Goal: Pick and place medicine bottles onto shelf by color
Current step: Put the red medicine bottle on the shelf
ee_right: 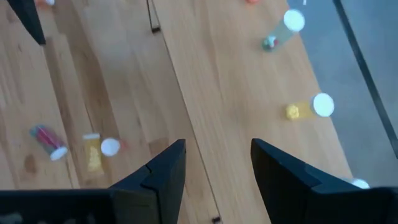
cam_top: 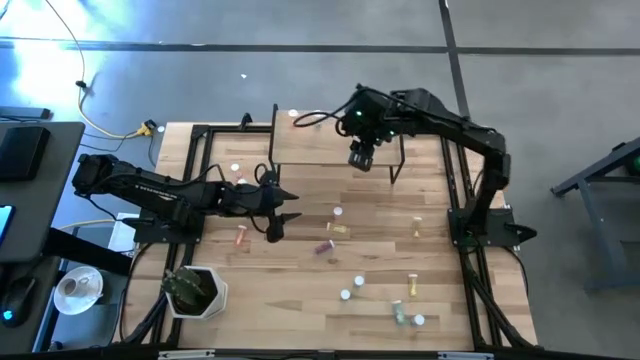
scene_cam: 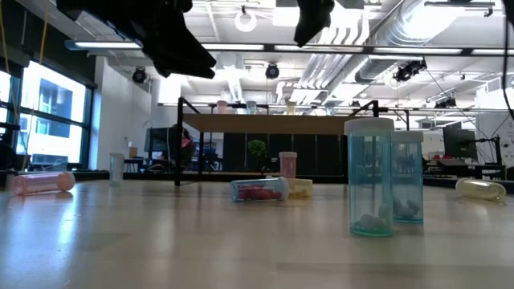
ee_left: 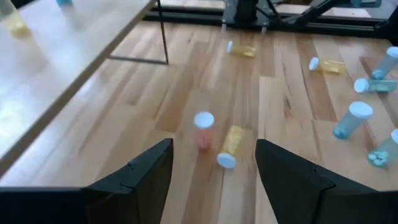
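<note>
Medicine bottles [cam_top: 345,294] lie spread over the wooden table [cam_top: 300,300] when you look from above. Most sit in the middle and toward the near right corner. The shelf [cam_top: 310,148] stands at the far side, and a few bottles rest on it. The left gripper [cam_top: 281,212] hangs over the middle of the table with its fingers apart and nothing between them. The right gripper [cam_top: 360,160] hangs over the right part of the shelf. A white pot with a plant [cam_top: 196,291] sits at the near left corner.

From table height, two blue bottles [scene_cam: 371,178] stand up close by. A red one [scene_cam: 259,190] lies on its side farther back, and a pink one [scene_cam: 42,183] lies at the left. The shelf [scene_cam: 273,124] shows behind them.

From the left wrist, the fingers [ee_left: 140,180] are wide apart and hold nothing. A pink bottle [ee_left: 204,127] stands just beside a lying yellow bottle [ee_left: 230,146] on the table.

From the right wrist, the fingers [ee_right: 158,174] are apart and hold nothing. The shelf [ee_right: 249,93] is under them, with a yellow bottle [ee_right: 308,107] lying on it.
</note>
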{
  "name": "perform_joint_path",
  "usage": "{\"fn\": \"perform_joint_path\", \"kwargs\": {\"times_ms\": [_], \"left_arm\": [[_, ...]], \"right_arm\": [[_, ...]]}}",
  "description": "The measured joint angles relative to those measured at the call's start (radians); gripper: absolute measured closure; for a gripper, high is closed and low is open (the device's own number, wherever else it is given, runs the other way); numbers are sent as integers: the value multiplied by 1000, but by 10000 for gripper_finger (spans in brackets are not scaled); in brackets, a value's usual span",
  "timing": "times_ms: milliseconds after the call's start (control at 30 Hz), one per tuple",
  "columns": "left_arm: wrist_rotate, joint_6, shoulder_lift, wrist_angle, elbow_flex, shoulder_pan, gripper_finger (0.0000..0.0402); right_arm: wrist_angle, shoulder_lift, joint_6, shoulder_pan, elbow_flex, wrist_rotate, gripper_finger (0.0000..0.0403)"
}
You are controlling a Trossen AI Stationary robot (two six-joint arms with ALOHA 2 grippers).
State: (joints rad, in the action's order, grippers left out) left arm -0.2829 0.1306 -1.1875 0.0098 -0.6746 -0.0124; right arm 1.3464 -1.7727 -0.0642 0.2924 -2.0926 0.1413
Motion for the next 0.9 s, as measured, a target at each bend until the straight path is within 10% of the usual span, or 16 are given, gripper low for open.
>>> {"fn": "perform_joint_path", "kwargs": {"times_ms": [900], "left_arm": [[19,-51,-355,382,0,24,181]], "right_arm": [[-863,612,228,-181,1082,-22,231]]}}
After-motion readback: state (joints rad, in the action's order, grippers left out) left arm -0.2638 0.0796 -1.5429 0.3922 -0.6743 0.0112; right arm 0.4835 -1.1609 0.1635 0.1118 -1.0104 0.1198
